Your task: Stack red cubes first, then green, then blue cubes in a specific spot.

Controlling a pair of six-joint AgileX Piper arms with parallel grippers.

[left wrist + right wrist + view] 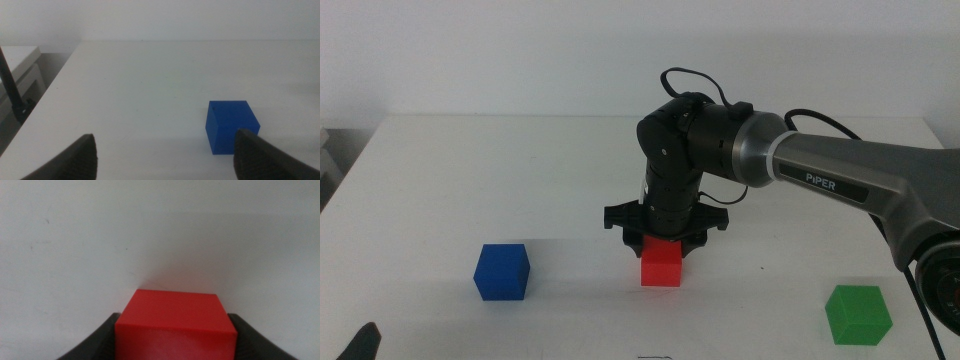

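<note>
White tabletop (520,160) stretches back to a pale wall, bare apart from three cubes. From the right side the right gripper (664,238) hangs pointing straight down over the middle of the surface, and the red cube (661,263) sits directly beneath it, resting on the table. In the right wrist view the two dark jaws stand on either side of the red cube (175,325), close against its flanks, opening around it. Off to one side of that gripper, toward the left arm, the blue cube (502,271) stands alone, well apart. The green cube (858,313) lies on the opposite side, nearer the front edge. Raised at the front, the left gripper (165,152) waits, jaws spread wide, with the blue cube (231,126) just ahead of one jaw
</note>
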